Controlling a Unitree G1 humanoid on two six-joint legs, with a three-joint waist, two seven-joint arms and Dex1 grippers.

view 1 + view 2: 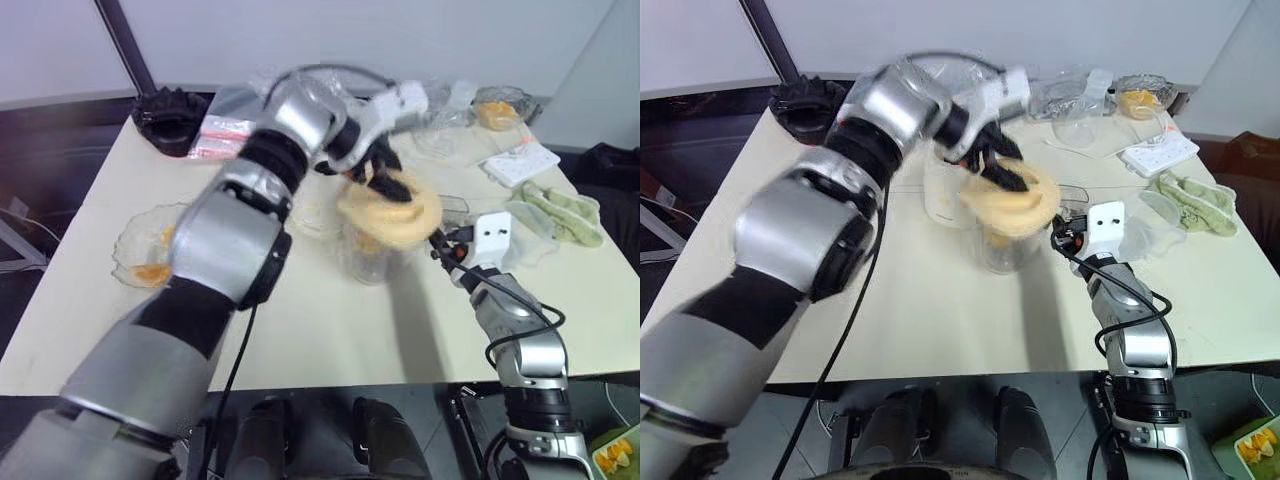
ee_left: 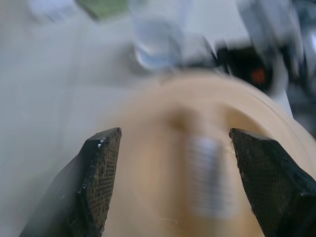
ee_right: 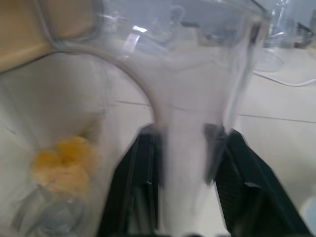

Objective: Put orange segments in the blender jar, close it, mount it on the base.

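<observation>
Left end effector (image 1: 1002, 172) sits right over the pale orange lid (image 1: 1012, 207), black fingers (image 2: 101, 170) spread wide, one on either side of the lid's raised grip. In the left wrist view the grip runs between the two pads with a sliver of space at each; whether they touch it, hard to say through the blur. The lid rests on top of the blender jar (image 1: 1002, 250), covering its mouth.

Right end effector (image 3: 185, 173) now: fingers pinched narrow around the jar's clear side handle (image 3: 190, 148), one pad on each face of it, a firm hold. From the head camera that arm comes in from five o'clock of the jar, its white wrist block (image 1: 493, 234) just at three o'clock of it.

The jar stands upright near the middle of the desk (image 1: 330, 340). Through its wall in the right wrist view, orange segments (image 3: 64, 163) lie heaped at the bottom, just above the blade hub (image 3: 52, 217).

The cream-white base (image 1: 942, 190) stands just behind the jar at about eleven o'clock, partly hidden by the left arm. At nine o'clock, well apart, a clear dish (image 1: 145, 245) holds more orange pieces. A black ridged round object (image 1: 172, 118) sits at the desk's far left corner, a green cloth (image 1: 562, 212) at the right edge.
</observation>
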